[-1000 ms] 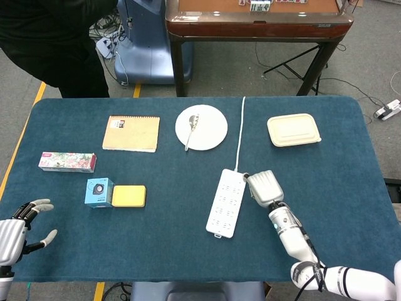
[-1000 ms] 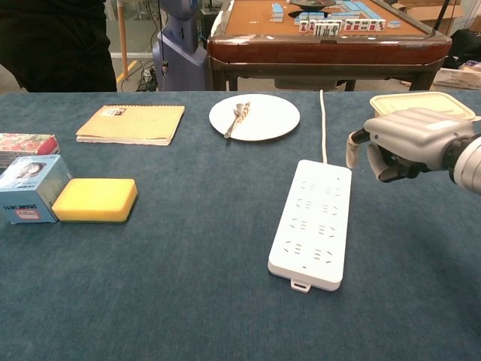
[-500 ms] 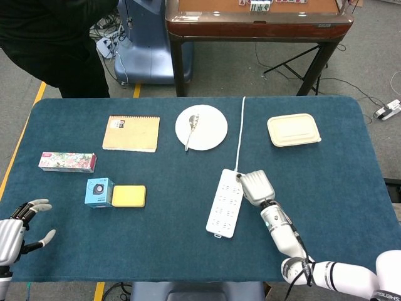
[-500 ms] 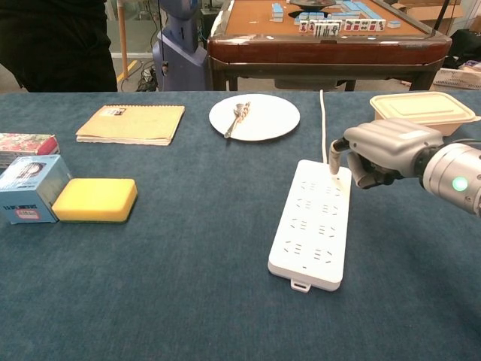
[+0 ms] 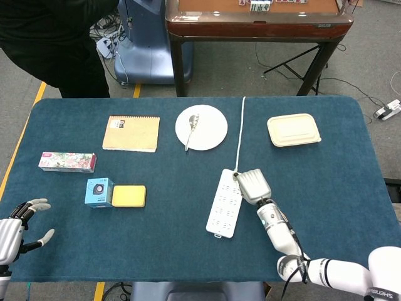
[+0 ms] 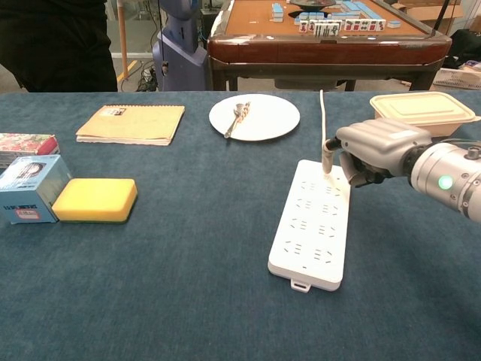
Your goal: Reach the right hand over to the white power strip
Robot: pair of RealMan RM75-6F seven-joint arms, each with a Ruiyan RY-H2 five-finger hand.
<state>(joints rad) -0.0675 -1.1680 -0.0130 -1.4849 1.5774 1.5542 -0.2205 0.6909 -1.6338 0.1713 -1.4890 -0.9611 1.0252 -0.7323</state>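
Desk (image 6: 188, 301): covered in dark blue cloth, matt, with a short fuzzy nap.
White power strip (image 6: 312, 222): smooth plastic, faint sheen; its cord (image 6: 322, 113) looks like smooth white plastic.
Right hand (image 6: 376, 150): grey shell, smooth, satin finish; the forearm behind it is glossy and light-coloured.
Plate (image 6: 254, 116): white, smooth, slightly glossy; the spoon (image 6: 239, 113) on it is shiny metal.
Notebook (image 6: 131, 124): matt tan paper cover.
Sponge (image 6: 94, 199): yellow, matt, finely porous.
Lidded container (image 6: 421, 105): cream, matt.
Blue box (image 6: 26, 188): printed card, slight gloss.
Far table (image 6: 316, 41): polished glossy brown wood.
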